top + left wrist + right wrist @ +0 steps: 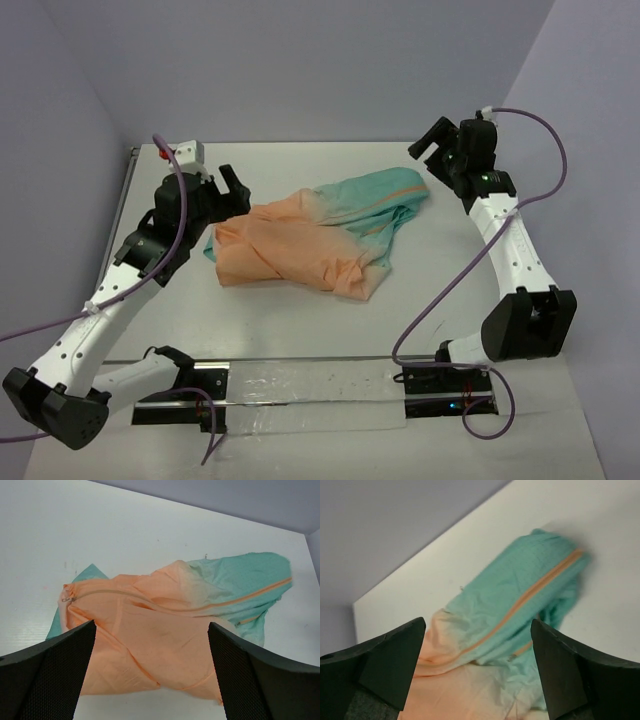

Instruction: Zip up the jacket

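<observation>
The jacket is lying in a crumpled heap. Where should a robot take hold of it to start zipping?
Probably the peach corner by what looks like the small metal pull, where the zip ends. That edge of the jacket lies flat and exposed nearest the left gripper, whose fingers are open, so coming from the left side looks easiest.

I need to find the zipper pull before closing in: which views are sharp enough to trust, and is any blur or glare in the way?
Top external: sharp, evenly lit, only soft shadow beside the jacket. Left wrist: crisp, the zipper readable between the left pincer's dark fingers. Right wrist: soft, weave smeared, a dark shadow by the teal end. No glare on the cloth.
</observation>
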Robot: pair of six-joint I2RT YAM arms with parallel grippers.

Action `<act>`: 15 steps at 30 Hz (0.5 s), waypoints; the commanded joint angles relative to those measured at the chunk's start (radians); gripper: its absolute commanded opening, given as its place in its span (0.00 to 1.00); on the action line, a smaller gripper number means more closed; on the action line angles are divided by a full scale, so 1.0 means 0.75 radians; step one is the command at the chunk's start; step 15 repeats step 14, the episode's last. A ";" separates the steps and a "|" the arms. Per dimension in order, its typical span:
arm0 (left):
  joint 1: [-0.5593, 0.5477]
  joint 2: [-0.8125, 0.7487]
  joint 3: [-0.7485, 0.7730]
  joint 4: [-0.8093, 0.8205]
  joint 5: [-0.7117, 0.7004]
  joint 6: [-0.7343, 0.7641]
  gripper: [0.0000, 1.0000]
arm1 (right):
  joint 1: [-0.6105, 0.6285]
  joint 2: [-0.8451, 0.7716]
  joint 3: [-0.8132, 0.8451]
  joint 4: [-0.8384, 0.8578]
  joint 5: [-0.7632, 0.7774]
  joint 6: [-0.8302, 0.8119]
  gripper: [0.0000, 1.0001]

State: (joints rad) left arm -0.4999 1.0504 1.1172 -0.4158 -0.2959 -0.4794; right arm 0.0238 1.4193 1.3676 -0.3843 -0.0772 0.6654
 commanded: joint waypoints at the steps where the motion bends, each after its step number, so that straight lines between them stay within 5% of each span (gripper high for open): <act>1: 0.028 -0.106 0.095 -0.043 -0.111 -0.051 0.99 | 0.002 -0.118 -0.030 -0.195 0.443 -0.136 0.95; 15: 0.045 -0.234 0.017 -0.063 -0.035 -0.174 0.99 | 0.001 -0.308 -0.427 -0.203 0.573 -0.193 0.95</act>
